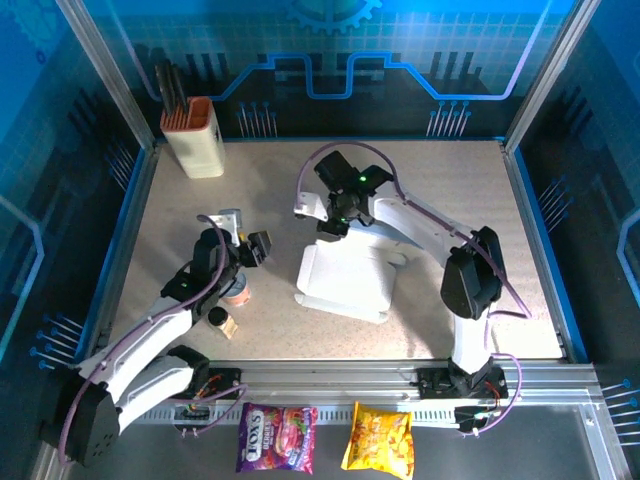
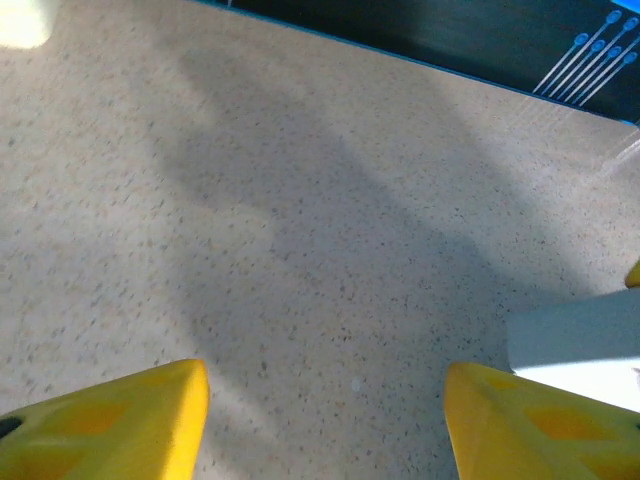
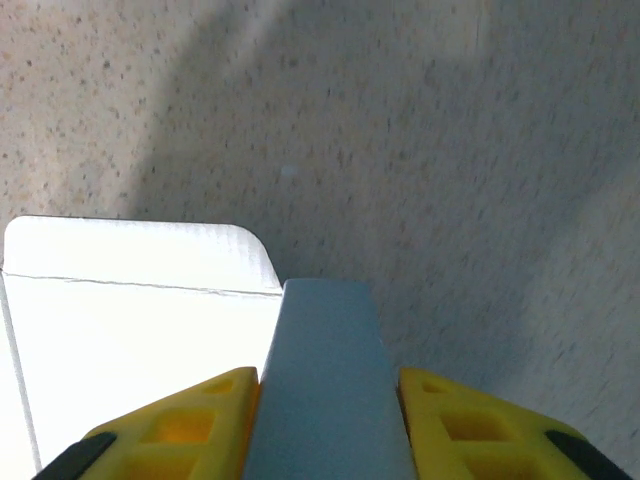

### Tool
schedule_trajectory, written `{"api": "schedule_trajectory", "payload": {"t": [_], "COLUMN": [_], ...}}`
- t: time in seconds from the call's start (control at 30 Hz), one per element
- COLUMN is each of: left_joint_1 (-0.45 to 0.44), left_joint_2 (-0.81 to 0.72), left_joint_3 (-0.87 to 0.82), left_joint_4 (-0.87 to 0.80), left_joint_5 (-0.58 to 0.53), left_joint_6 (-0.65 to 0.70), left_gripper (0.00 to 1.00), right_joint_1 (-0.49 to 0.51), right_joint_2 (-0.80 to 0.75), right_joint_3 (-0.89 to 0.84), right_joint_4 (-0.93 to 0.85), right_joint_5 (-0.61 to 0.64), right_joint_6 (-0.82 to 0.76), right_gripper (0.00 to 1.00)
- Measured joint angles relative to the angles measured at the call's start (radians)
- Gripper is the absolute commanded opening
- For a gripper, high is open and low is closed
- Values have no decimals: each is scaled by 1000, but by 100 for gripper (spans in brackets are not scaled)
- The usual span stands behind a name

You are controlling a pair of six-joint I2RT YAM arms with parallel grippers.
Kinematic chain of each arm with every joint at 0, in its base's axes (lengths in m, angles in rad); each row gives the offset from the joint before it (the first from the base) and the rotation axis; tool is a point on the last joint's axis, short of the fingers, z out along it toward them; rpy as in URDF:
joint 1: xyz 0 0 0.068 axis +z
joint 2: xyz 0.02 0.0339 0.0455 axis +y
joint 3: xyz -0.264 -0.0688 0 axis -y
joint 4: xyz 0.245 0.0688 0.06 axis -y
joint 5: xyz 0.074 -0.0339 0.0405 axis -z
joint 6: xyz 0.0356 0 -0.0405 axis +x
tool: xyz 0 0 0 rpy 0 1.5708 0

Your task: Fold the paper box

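Observation:
The paper box (image 1: 343,282) lies mid-table as a shallow white cardboard shape, one flap raised at its far edge. My right gripper (image 1: 335,218) hangs over that far edge. In the right wrist view its yellow fingers (image 3: 200,420) press both sides of the upright grey-white flap (image 3: 325,370), so the gripper (image 3: 325,395) is shut on it; the flat white panel of the box (image 3: 130,320) lies to the left. My left gripper (image 1: 258,247) sits left of the box, open. Its wrist view shows the gripper (image 2: 325,400) over bare table, with a box corner (image 2: 585,345) at the right.
A tall cream holder with an orange top (image 1: 194,136) stands at the back left. A small bottle (image 1: 238,292) and a round can (image 1: 226,324) sit by the left arm. Two snack bags (image 1: 277,437) (image 1: 379,438) lie in front of the table's near rail.

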Motion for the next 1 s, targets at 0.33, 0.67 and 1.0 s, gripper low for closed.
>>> {"api": "schedule_trajectory", "payload": {"t": [0.33, 0.67, 1.0], "left_joint_1": [92, 104, 104], "left_joint_2": [-17, 22, 52], "left_joint_3": [52, 101, 156], "left_joint_4": [-242, -334, -379], "left_joint_5": [145, 226, 273], "left_joint_6": [-90, -93, -87], "left_gripper": [66, 66, 66], "right_joint_1": [74, 84, 83], "right_joint_2": [257, 374, 357], "right_joint_3": [222, 345, 375], "right_joint_4": [-80, -144, -146], "right_joint_5": [31, 96, 56], "right_joint_6": [-71, -45, 19], "right_gripper": [24, 36, 61]}}
